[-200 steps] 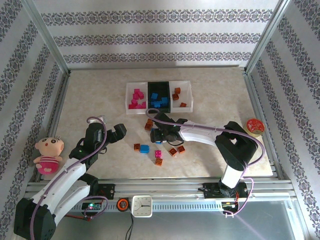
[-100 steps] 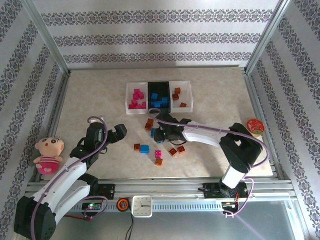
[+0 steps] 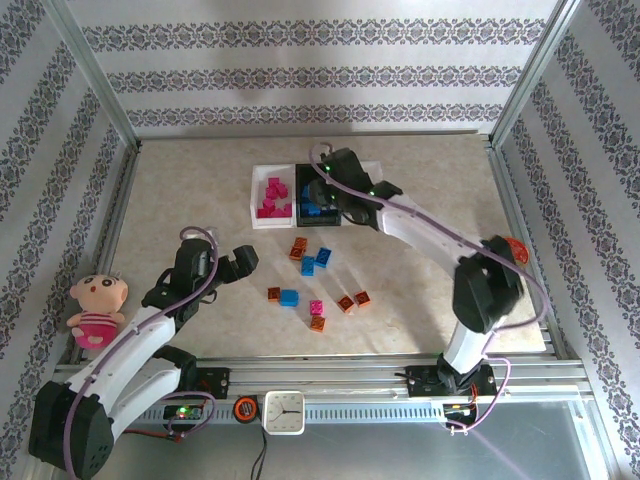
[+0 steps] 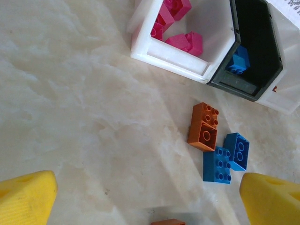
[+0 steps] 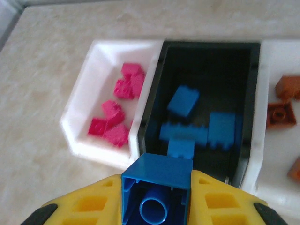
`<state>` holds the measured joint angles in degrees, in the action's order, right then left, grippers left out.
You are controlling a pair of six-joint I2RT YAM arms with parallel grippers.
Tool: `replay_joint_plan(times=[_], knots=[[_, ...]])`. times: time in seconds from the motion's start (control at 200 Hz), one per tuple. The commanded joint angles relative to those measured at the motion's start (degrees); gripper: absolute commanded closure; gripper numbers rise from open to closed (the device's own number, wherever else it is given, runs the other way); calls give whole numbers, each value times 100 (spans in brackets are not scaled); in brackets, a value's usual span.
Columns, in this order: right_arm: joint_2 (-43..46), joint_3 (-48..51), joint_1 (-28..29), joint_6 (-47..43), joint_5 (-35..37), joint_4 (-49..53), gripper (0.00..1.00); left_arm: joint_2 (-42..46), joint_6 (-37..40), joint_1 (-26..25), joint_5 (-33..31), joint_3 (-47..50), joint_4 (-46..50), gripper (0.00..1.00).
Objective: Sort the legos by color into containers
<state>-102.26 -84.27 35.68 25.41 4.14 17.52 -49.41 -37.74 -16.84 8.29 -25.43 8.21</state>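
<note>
My right gripper (image 3: 325, 190) (image 5: 157, 199) is shut on a blue lego (image 5: 157, 185), held hollow side toward the camera just above the near rim of the black container (image 5: 211, 65). That bin holds several blue legos (image 5: 194, 126). The white container on its left (image 5: 82, 112) holds pink legos (image 5: 115, 122); the white one on its right (image 5: 262, 154) holds orange ones (image 5: 281, 115). Loose on the table lie an orange lego (image 3: 298, 247) (image 4: 204, 126), two blue ones (image 3: 315, 260) (image 4: 217, 164) and several more (image 3: 318, 305). My left gripper (image 3: 243, 260) (image 4: 150, 199) hangs open, left of these.
A plush doll (image 3: 95, 308) sits off the table's left edge. A white clock (image 3: 284, 410) stands on the front rail. A round red disc (image 3: 515, 250) lies at the right edge, partly behind the right arm. Metal frame posts border the table.
My right gripper closed on a blue lego among the loose ones and carried it away from me to the black container. The left arm barely moved.
</note>
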Motion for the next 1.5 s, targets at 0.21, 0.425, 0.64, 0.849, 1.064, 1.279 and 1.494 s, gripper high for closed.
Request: replay_joint_plan(times=[0.21,0.425,0.64,0.849,1.064,1.279,1.494], knots=[[-2164,-2064,-236,-676,1090,573,71,-367,457,34,636,-408,343,2],[-2565,-2630,-292,-623,1109,920,41,-853,562,-224,853,-568,455,7],[-1754,-1760,-290,-475,878,485,22,-1451,861,-1127,223,-1011,878,12],[-832,-474,-290,-298,695,113,21,-1991,688,-2107,-33,-1225,1108,27],[-96,598,-316,-159,648,-219,21,-1846,211,-2424,-6,-909,1433,28],[131,1030,-400,-46,561,-353,21,-1949,105,-2660,184,-911,1184,39],[314,1317,-522,19,546,-465,21,-2490,27,-2728,571,-1053,1196,42]])
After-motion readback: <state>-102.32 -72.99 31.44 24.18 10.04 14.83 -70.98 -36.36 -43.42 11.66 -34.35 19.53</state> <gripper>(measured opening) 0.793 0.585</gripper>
